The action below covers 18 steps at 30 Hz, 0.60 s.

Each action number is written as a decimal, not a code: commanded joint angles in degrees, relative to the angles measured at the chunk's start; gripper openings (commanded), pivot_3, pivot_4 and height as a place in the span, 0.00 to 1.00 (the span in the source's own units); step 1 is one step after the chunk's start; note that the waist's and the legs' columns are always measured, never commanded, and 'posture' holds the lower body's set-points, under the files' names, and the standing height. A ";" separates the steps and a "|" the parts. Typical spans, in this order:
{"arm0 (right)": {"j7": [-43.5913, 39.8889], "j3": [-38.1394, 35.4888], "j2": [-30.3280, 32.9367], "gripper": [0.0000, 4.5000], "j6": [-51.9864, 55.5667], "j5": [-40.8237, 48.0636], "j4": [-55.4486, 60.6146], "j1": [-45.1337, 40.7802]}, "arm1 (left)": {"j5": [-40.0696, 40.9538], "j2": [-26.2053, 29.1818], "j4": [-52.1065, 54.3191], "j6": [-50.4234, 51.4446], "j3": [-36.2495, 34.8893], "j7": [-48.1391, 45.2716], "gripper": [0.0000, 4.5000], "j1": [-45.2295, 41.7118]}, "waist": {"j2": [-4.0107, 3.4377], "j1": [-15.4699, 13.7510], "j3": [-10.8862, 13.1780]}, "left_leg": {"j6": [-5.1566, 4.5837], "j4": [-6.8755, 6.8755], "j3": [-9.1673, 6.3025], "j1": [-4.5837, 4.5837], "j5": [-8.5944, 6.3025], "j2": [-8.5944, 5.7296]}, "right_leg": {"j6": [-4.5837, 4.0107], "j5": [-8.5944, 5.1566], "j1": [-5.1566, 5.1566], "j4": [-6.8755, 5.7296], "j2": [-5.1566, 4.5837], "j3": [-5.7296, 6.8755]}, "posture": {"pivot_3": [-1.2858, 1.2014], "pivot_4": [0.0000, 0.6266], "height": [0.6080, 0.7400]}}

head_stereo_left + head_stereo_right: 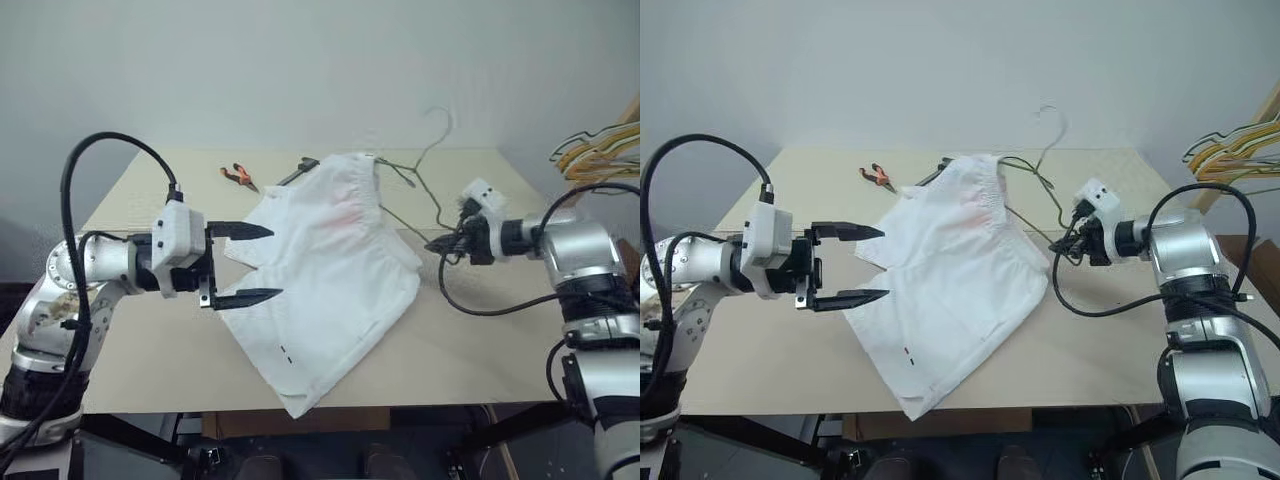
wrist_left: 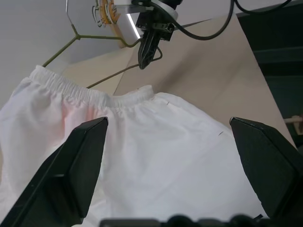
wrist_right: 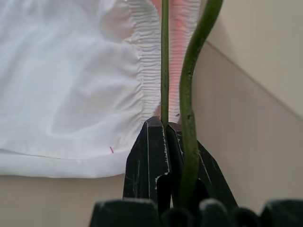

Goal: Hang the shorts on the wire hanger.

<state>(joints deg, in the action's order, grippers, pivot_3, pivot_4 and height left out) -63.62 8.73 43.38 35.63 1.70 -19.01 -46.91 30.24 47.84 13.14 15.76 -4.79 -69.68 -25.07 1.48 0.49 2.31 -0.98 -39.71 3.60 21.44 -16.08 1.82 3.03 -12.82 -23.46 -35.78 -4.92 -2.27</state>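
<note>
White thin fabric first: head view has the shorts spread flat on the beige table, waistband toward the far edge, one leg corner hanging just over the near edge. Faint pink print near the waist, tiny dark tag near the lower hem.

My left gripper hovers at the shorts' left edge, fingers spread wide, nothing between them; fingertips overlap the fabric edge in the picture, contact I can't tell.

My right gripper is at the right side of the shorts, fingers pressed together on the wire hanger. Hanger wire runs from that pinch toward the waistband, hook standing up against the wall. Its far end goes under or into the waistband; can't tell which.

Orange-handled pliers and a dark tool lie near the table's far edge, just left of the waistband. Yellow and wooden hangers bunched at far right, off the table. No containers anywhere on the table.

Left wrist view: my two black fingers frame the shorts, wide apart. Elastic waistband visible, pink print on one side. Beyond it the right gripper points down, clamping the grey-green wire above the table.

Right wrist view: my fingers shut on one thin straight wire. A second, thicker-looking green wire curves alongside, passing just beside the fingers. Gathered waistband and pink print sit right behind both wires.
</note>
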 commanded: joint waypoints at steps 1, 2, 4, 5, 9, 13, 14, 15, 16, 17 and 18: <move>4.53 1.86 3.07 0.00 -9.21 -5.90 12.77 0.43 | -3.14 1.05 -7.45 -5.60 -0.33 -2.54 1.00 -7.85 | -0.01 0.19 0.00 | 0.00 -0.02 -0.01 0.09 0.00 -0.01 | 0.00 0.00 -0.09 -0.02 0.00 0.02 | 0.51 0.00 1.00; 4.76 2.12 3.34 0.00 -9.66 -6.29 14.11 0.57 | -3.64 1.05 -9.12 -6.40 -0.22 -2.97 1.00 -9.32 | 0.00 0.43 0.00 | 0.01 -0.04 0.00 0.23 0.01 -0.01 | 0.00 0.00 -0.23 -0.05 0.00 0.02 | 0.51 0.00 1.00; 3.69 2.33 3.62 0.00 -9.27 -5.73 20.91 0.57 | -5.66 1.71 -16.00 -9.87 0.07 -5.02 1.00 -15.69 | 0.00 0.82 -0.01 | 0.03 -0.10 0.00 0.53 0.02 -0.03 | -0.01 0.02 -0.54 -0.12 0.00 -0.02 | 0.50 0.00 1.00; 3.09 2.46 3.75 0.00 -8.70 -5.33 24.08 0.63 | -6.54 2.05 -19.05 -11.48 0.31 -6.14 1.00 -18.55 | 0.00 1.13 0.00 | 0.04 -0.12 0.00 0.67 0.04 -0.03 | -0.02 0.03 -0.69 -0.13 0.00 -0.02 | 0.50 0.00 1.00; 1.15 2.91 4.18 0.00 -7.61 -3.85 32.14 1.72 | -8.57 3.00 -27.82 -15.97 2.02 -12.30 1.00 -26.12 | 0.00 2.54 0.00 | 0.05 -0.12 -0.03 0.80 0.05 -0.01 | -0.02 0.03 -0.78 -0.06 0.03 0.02 | 0.49 0.00 1.00; -0.42 3.24 4.37 0.00 -5.34 -2.26 36.63 2.28 | -12.70 2.47 -37.36 -21.56 5.26 -17.85 1.00 -32.18 | 0.00 3.33 0.00 | 0.04 -0.17 -0.02 0.80 0.04 -0.01 | 0.00 0.03 -0.73 -0.07 0.02 0.02 | 0.49 0.00 1.00; -1.18 3.18 4.44 0.00 -4.08 -1.30 37.22 2.13 | -14.16 2.45 -39.91 -23.00 6.77 -19.96 1.00 -33.63 | 0.00 3.38 0.00 | 0.04 -0.19 -0.04 0.80 0.04 0.00 | -0.01 0.03 -0.73 -0.09 0.02 0.05 | 0.49 0.00 1.00; -1.69 3.10 4.45 0.00 -3.08 -0.55 37.55 1.97 | -15.12 2.61 -41.90 -24.68 8.34 -21.45 1.00 -34.60 | 0.00 3.43 0.00 | 0.04 -0.19 -0.05 0.80 0.04 0.01 | -0.01 0.03 -0.75 -0.15 0.02 0.06 | 0.49 0.00 1.00; -1.96 3.01 4.45 0.00 -2.42 -0.01 37.84 1.85 | -16.25 2.86 -43.86 -27.26 10.45 -22.39 1.00 -35.35 | 0.00 3.53 0.00 | 0.04 -0.20 -0.05 0.78 0.04 0.01 | -0.02 0.03 -0.74 -0.17 0.02 0.08 | 0.49 0.00 1.00; -2.00 3.06 4.51 0.00 -2.13 0.11 37.97 1.76 | -17.33 2.76 -45.59 -29.50 12.17 -22.79 1.00 -36.10 | 0.00 3.56 0.00 | 0.04 -0.20 -0.05 0.77 0.04 0.00 | -0.01 0.03 -0.72 -0.18 0.02 0.07 | 0.48 0.00 1.00; -2.05 3.17 4.63 0.00 -1.74 0.22 38.12 1.64 | -18.76 1.92 -47.54 -31.30 13.19 -22.82 1.00 -37.09 | 0.00 3.57 0.00 | 0.04 -0.20 -0.04 0.74 0.04 0.01 | -0.02 0.03 -0.70 -0.19 0.02 0.06 | 0.48 0.00 1.00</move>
<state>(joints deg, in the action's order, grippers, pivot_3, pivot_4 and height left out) -65.71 13.14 47.31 32.95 1.24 17.54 -44.07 13.40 49.93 -32.07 -12.07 7.01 -91.86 -60.28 1.48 4.06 2.31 -0.95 -39.91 3.56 22.19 -16.04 1.83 3.02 -12.79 -24.18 -35.96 -4.90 -2.21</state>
